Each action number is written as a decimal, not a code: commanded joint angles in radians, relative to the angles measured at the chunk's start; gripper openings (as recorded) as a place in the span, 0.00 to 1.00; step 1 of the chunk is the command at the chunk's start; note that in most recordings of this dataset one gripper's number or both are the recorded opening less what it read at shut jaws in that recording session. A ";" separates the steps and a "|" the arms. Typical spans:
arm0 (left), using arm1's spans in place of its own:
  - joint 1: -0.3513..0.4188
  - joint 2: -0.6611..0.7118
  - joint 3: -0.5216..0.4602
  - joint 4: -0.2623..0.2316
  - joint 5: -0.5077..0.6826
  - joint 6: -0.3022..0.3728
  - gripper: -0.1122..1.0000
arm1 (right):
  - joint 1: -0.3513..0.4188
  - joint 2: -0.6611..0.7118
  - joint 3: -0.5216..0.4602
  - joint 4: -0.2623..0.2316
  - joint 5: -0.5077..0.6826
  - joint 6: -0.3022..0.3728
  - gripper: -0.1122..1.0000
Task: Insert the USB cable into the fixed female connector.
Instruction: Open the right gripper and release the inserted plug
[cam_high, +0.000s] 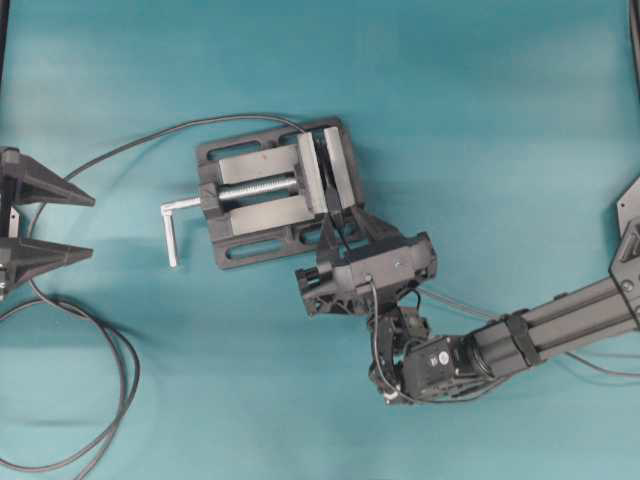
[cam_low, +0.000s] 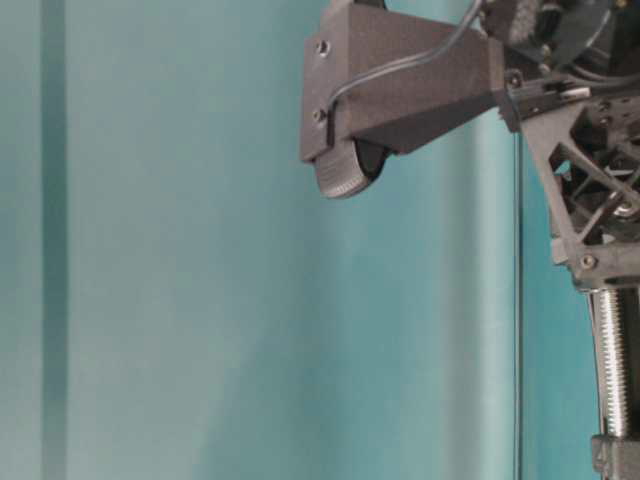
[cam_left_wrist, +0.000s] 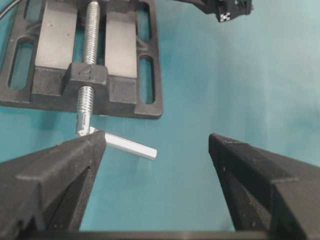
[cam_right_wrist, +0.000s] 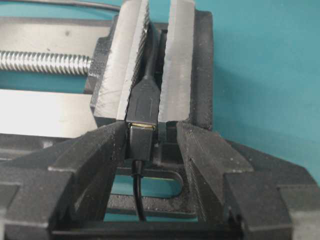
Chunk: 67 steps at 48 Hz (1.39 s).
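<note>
One USB cable (cam_right_wrist: 140, 142) plug sits right up against the fixed female connector (cam_right_wrist: 144, 102), which is pinched in the vise (cam_high: 270, 190) mid-tabletop (cam_high: 480, 120). Right hand (cam_right_wrist: 150, 150) is open around the plug. Left hand (cam_high: 50, 222) sits spread wide apart at the tabletop's left edge.

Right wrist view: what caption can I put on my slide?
USB cable plug meets the fixed female connector clamped in the vise.
</note>
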 joint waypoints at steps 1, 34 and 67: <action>-0.002 0.008 -0.020 0.003 -0.008 -0.011 0.99 | -0.003 -0.049 -0.020 0.002 -0.020 -0.003 0.63; -0.002 0.008 -0.020 0.003 -0.008 -0.011 0.99 | 0.072 -0.063 -0.040 0.006 -0.018 -0.012 0.64; -0.002 0.008 -0.020 0.003 -0.008 -0.011 0.99 | 0.110 -0.305 0.256 -0.109 0.199 -0.025 0.64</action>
